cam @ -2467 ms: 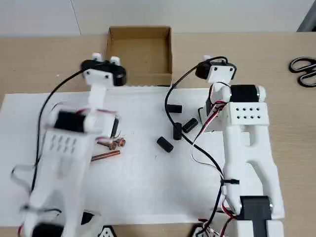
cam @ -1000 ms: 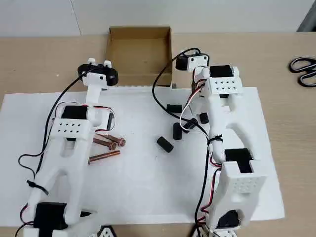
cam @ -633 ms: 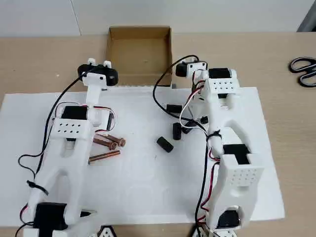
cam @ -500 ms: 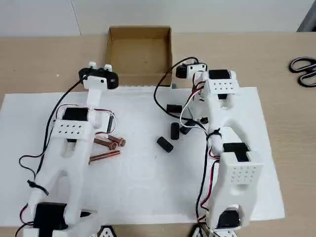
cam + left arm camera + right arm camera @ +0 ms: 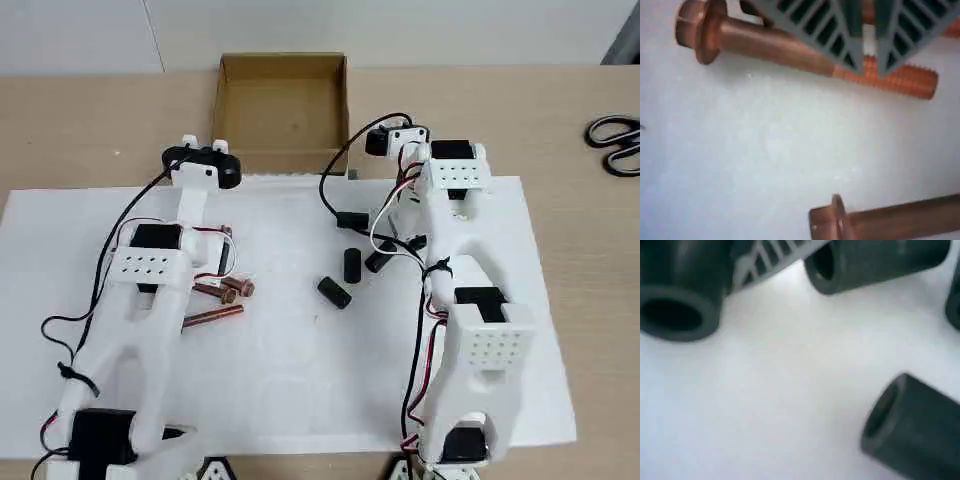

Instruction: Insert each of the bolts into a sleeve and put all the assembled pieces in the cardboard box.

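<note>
Presently, risks first, then grippers, left side leading.

Risk, left: the left gripper (image 5: 870,65) sits over the threaded end of a bolt (image 5: 765,42), with its jaws lined up along the shank, not across it. A squeeze from this stance would likely catch nothing. It could also nudge the bolt so that it rolls on the sheet (image 5: 300,380) towards the second bolt (image 5: 890,220) near by.

Whereabouts, middle: the box (image 5: 283,62) stands at the far edge, bare inside. By my reckoning nothing is joined yet.

Risk, right: the sleeves (image 5: 352,264) lie loose and close together, well apart from the bolts. The right gripper (image 5: 765,260) is low among them, just beside one sleeve (image 5: 677,312). A careless push could roll it, or knock its neighbour (image 5: 875,262) askew and out of easy reach.

Item, left gripper: all but closed, with a thin slit between the jaws and the tips over the thread. Whether it touches or hangs just clear I cannot tell. The bolt lies flat on the sheet.

Item, right gripper: open or closed, I cannot tell. I see no sleeve in its hold.
</note>
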Robot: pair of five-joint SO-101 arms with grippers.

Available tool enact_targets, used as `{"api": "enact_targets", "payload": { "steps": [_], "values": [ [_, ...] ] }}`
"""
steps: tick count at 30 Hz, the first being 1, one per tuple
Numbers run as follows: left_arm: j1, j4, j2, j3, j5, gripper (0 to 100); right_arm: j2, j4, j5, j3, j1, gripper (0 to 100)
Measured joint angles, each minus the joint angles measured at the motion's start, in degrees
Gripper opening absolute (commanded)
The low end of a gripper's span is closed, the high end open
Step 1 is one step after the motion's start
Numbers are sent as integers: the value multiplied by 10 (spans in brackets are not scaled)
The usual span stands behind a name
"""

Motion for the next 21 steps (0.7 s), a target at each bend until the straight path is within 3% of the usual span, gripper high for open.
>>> {"api": "enact_targets", "payload": {
  "steps": [7,15,21],
  "values": [
    [0,16,0,-11,-1,6,16,112,0,-76,10,8],
    [0,179,0,-198,-4,7,-31,173,-15,-135,42,4],
    [0,234,22,-280,-113,8,-79,174,-17,-135,63,3]
  ]
}}
